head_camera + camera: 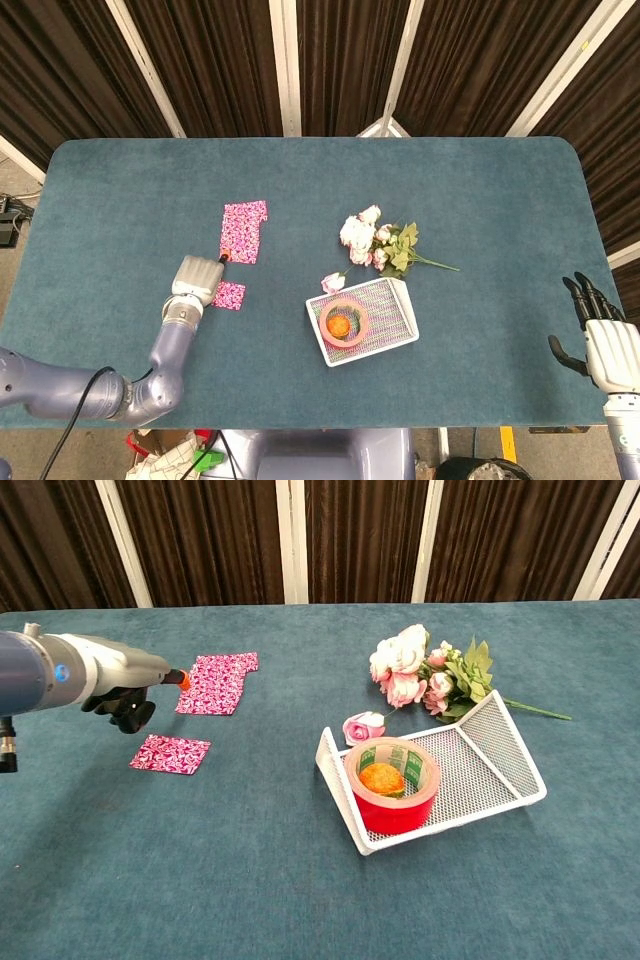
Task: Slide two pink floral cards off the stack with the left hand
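The left hand hangs just left of the stack of pink floral cards, most fingers curled under the palm and holding nothing, one extended finger with an orange tip at the stack's near-left edge; whether the tip touches the top card cannot be told from either view. One pink floral card lies alone on the teal table, nearer the robot than the stack and apart from it, so the judgement is that one card is off and the second is the step in hand. To do it well, the orange tip should come down flat on the top card only, press lightly, and draw toward the robot, clear of the lone card, so that the card beneath does not drag along on the cloth. To the right stand a white wire basket with a roll of red tape and an orange object inside it, a bouquet of artificial flowers, and a loose pink rose. The right hand hovers at the far right table edge, fingers apart, empty
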`<act>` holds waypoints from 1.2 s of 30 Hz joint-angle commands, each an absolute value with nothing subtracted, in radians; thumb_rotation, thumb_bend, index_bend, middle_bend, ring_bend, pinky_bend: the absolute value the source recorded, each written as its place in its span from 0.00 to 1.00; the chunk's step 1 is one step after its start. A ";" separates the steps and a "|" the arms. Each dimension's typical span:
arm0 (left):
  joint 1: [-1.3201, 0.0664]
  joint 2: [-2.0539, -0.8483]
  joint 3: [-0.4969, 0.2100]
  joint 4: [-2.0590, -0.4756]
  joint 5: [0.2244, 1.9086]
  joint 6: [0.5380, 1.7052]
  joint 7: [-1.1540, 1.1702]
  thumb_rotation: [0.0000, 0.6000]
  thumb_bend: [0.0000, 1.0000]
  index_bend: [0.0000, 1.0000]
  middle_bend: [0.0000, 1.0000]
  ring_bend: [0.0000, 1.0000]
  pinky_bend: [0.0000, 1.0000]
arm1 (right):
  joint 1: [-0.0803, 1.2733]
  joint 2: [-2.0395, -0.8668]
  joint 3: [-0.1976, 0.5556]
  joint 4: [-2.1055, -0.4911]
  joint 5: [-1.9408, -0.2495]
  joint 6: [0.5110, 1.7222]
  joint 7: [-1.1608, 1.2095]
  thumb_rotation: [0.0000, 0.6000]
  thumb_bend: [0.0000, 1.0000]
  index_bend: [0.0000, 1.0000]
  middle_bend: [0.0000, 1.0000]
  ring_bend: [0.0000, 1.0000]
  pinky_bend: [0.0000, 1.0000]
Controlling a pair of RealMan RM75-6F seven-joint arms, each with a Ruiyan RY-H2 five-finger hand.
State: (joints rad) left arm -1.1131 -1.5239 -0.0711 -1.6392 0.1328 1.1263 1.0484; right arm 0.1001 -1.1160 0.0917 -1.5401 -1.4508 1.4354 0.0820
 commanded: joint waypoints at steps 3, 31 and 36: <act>-1.136 -1.564 -0.101 -1.570 0.090 1.087 1.070 1.00 0.97 0.00 0.81 0.77 0.68 | 0.101 -1.118 0.092 -1.541 -1.448 1.433 0.077 1.00 0.37 0.00 0.05 0.13 0.25; -1.194 -1.666 -0.152 -1.459 -0.112 1.122 1.232 1.00 0.97 0.00 0.81 0.77 0.68 | 0.100 -1.117 0.095 -1.536 -1.444 1.436 0.089 1.00 0.37 0.00 0.05 0.13 0.25; -1.188 -1.652 -0.153 -1.479 -0.170 1.160 1.276 1.00 0.97 0.00 0.81 0.77 0.68 | 0.097 -1.116 0.094 -1.537 -1.450 1.442 0.097 1.00 0.37 0.00 0.05 0.13 0.25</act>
